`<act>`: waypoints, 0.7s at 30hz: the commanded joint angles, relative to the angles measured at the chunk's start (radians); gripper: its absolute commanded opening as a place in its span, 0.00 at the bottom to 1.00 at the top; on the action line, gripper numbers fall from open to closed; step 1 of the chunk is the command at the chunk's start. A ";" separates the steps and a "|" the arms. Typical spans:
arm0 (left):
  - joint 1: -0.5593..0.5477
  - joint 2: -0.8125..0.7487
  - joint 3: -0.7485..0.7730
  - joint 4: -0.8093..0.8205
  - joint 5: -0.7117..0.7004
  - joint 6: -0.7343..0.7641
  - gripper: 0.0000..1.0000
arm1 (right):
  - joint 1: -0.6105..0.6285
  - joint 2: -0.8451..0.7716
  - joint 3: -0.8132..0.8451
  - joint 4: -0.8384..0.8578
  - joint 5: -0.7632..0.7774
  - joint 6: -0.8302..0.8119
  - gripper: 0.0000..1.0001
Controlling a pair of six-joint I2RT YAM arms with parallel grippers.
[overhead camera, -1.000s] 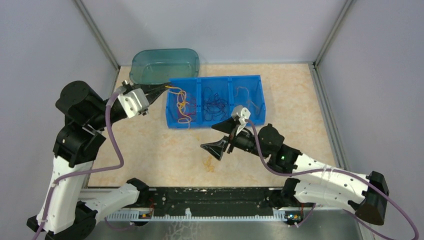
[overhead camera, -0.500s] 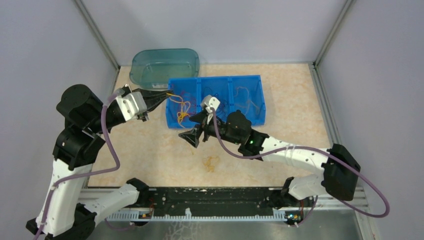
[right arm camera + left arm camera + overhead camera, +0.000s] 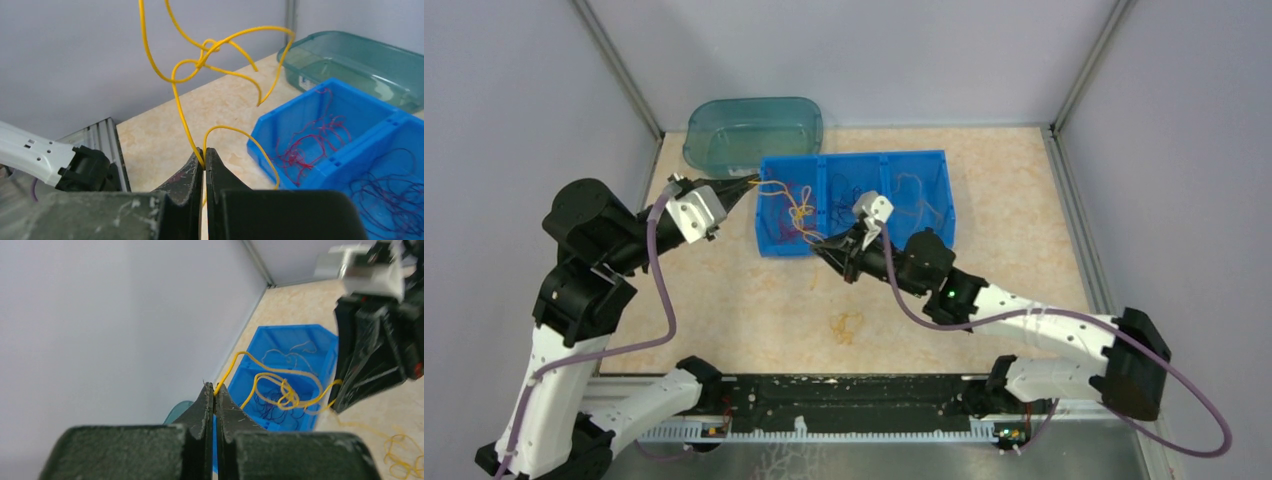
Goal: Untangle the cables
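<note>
The right gripper [image 3: 204,156] has swung in from mid-bench [image 3: 724,300] and closed on the yellow cable [image 3: 799,212]. The left gripper [image 3: 215,396] pinches another stretch. The knot [image 3: 203,51] hangs between them over the bin's [image 3: 854,158] left end, ready for pulling apart.

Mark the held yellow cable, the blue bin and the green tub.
yellow cable [image 3: 202,56]: right wrist view, on its knot.
blue bin [image 3: 854,157]: top view, on the far rim.
green tub [image 3: 744,135]: top view, on its bare inside.

Overhead camera looks down; close wrist cameras share the blue bin [image 3: 914,157].
</note>
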 commanded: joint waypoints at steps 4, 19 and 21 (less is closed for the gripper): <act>-0.004 -0.027 -0.032 0.019 -0.107 0.064 0.00 | -0.072 -0.210 -0.038 -0.074 0.071 -0.012 0.00; -0.004 -0.062 -0.152 0.048 -0.364 0.320 0.00 | -0.142 -0.385 0.087 -0.346 0.259 -0.180 0.00; -0.004 -0.068 -0.160 0.086 -0.407 0.336 0.00 | -0.143 -0.389 0.096 -0.390 0.315 -0.218 0.00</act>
